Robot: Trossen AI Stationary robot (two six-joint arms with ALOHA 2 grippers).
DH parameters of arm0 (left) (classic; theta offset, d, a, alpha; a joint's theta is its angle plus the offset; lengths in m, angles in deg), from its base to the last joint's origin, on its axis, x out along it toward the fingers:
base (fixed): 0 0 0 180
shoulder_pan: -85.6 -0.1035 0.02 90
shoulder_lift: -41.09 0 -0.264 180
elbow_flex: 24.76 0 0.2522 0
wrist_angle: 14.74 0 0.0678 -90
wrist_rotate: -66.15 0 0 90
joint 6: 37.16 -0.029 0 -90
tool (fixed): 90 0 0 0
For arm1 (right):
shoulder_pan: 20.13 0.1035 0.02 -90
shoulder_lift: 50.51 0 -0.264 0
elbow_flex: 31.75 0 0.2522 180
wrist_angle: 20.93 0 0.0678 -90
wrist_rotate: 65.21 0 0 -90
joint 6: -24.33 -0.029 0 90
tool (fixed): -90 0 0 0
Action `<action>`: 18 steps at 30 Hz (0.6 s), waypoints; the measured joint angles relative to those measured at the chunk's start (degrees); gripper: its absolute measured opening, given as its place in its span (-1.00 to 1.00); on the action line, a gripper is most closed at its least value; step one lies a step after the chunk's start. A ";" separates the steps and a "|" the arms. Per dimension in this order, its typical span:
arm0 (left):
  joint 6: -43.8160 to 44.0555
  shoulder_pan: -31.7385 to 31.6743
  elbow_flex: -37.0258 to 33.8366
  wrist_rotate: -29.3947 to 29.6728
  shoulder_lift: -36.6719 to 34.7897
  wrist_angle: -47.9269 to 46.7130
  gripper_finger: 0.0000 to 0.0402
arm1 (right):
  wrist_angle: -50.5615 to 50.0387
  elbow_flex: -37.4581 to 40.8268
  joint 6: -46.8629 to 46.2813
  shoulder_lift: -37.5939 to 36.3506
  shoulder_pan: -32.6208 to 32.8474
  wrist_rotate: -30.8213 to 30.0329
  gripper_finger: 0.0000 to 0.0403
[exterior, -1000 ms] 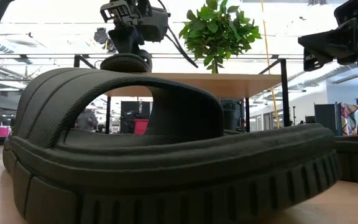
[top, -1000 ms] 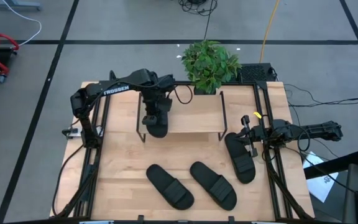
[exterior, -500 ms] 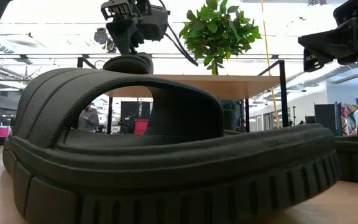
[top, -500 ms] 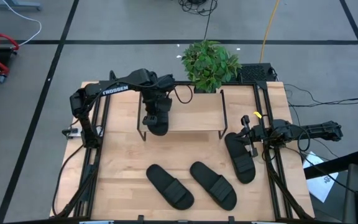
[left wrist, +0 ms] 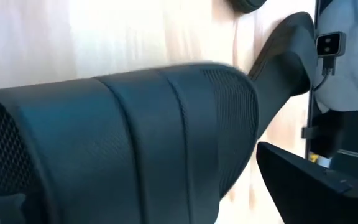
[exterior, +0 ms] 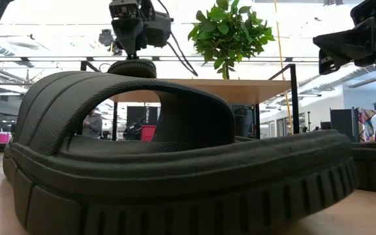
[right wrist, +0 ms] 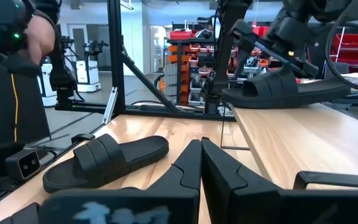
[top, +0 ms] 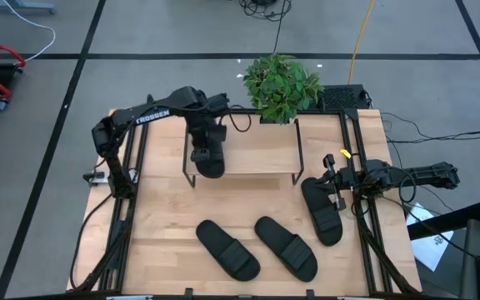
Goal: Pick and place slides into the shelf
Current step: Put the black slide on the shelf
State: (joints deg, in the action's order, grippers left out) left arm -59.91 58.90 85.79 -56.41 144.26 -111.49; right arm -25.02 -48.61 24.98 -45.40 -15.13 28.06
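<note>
Left pincer over the left end of the shelf, directly above one slide lying on the plank top with its toe reaching the front left edge. Pincer hidden behind the wrist from above; cannot tell how wide its fingers stand or whether holding the strap. Same slide seen resting flat on the plank. Right pincer beside the desk's right edge, over a second slide lying on the desk; fingers closed together, tips touching, nothing between them. Two more slides side by side near the front of the desk, well apart from both pincers.
</note>
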 joint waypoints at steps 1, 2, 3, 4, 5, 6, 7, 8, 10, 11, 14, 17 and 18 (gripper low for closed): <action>0.02 -0.42 0.00 -0.43 -0.01 -0.14 0.60 | 0.03 0.00 0.00 0.00 0.00 0.00 -1.00; -0.12 -0.79 0.00 -1.27 0.00 -0.03 0.61 | 0.11 0.01 0.00 0.00 0.00 0.00 -1.00; -0.60 -1.12 0.00 -2.67 0.00 0.15 0.61 | 0.21 0.01 0.00 0.00 0.00 0.00 -1.00; -1.34 -1.43 0.00 -4.15 -0.01 0.21 0.62 | 0.30 0.00 0.00 0.00 0.00 0.00 -1.00; -2.03 -1.69 0.00 -5.46 -0.02 0.21 0.62 | 0.40 0.00 0.00 0.00 0.00 0.00 -1.00; -2.62 -1.99 0.00 -6.69 -0.02 0.21 0.62 | 0.40 0.01 0.00 0.00 -0.01 0.00 -1.00; -3.16 -2.15 0.00 -7.55 -0.02 0.24 0.62 | 0.39 0.01 0.00 0.00 0.00 0.00 -1.00; -3.60 -2.37 0.00 -8.30 -0.02 0.23 0.62 | 0.39 0.00 0.00 0.00 -0.01 0.00 -1.00; -4.37 -2.72 0.00 -9.09 -0.07 0.19 0.61 | 0.39 0.01 0.00 0.00 0.00 0.00 -1.00; -4.70 -2.89 0.02 -9.09 -0.09 0.17 0.62 | 0.39 0.00 0.00 0.00 0.00 0.00 -1.00; -5.89 -3.33 0.02 -9.07 -0.09 0.17 0.63 | 0.39 0.00 0.00 0.00 -0.01 0.00 -1.00; -6.09 -3.84 0.04 -7.16 -0.15 0.18 0.64 | 0.38 0.00 0.00 0.00 0.00 0.00 -1.00; -6.09 -4.01 0.04 -5.98 -0.15 0.24 0.64 | 0.39 0.00 0.00 0.00 0.00 -0.02 -1.00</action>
State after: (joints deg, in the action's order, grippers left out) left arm -66.00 54.89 85.84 -62.39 144.11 -111.25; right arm -24.63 -48.61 24.98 -45.40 -15.13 28.04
